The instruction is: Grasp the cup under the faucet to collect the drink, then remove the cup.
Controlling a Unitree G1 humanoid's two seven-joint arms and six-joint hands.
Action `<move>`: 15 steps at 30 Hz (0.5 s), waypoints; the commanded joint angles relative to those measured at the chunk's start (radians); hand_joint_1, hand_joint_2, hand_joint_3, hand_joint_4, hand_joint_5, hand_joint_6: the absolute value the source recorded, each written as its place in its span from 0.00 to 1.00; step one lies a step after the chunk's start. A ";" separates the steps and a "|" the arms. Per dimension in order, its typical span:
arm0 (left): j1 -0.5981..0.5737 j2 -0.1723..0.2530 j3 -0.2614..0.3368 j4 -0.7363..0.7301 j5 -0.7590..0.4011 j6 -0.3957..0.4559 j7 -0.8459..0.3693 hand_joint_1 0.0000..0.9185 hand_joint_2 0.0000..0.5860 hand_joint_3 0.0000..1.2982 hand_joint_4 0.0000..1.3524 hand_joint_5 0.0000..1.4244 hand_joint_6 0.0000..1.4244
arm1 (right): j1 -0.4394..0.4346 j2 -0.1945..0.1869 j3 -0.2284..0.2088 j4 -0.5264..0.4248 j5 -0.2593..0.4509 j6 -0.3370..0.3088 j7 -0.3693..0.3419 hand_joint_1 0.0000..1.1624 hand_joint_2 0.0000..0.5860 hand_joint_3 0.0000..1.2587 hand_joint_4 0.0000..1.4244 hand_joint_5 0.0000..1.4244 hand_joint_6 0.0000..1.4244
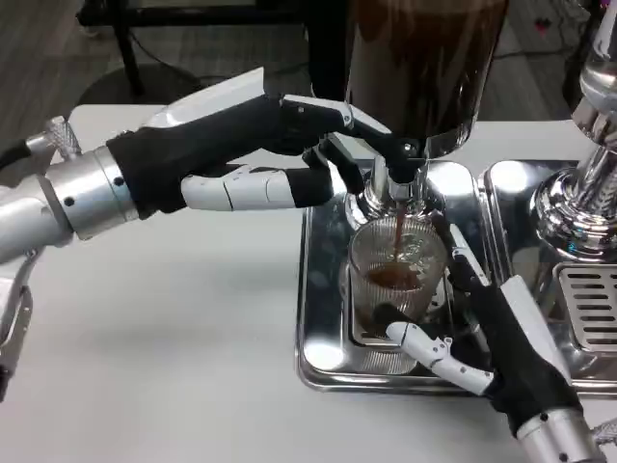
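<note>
White table (174, 338), grey floor beyond at twelve o'clock. The cup (395, 280) sits on the steel tray (323, 318) under the faucet (400, 183), drink pouring. Right hand (482, 333) nears the cup from four o'clock; left hand (260, 154) presses the faucet, fingertips hidden.

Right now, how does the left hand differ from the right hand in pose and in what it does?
The left hand is raised, reaching the faucet; the right hand lies low at the tray. The left touches the tap, the right nears the cup. Both have white and black fingers.
</note>
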 commanded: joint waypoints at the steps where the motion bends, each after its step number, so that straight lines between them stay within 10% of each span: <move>1: 0.027 0.016 -0.012 -0.016 0.008 0.012 -0.032 0.00 0.12 0.28 0.31 0.32 0.43 | -0.031 0.009 0.004 0.040 -0.011 0.010 -0.016 0.42 0.31 0.00 0.00 0.00 0.06; 15: 0.044 0.022 -0.007 -0.036 0.011 0.024 -0.023 0.00 0.14 0.29 0.31 0.32 0.43 | -0.110 0.021 0.019 0.111 -0.065 0.051 -0.053 0.51 0.29 0.00 0.00 0.00 0.07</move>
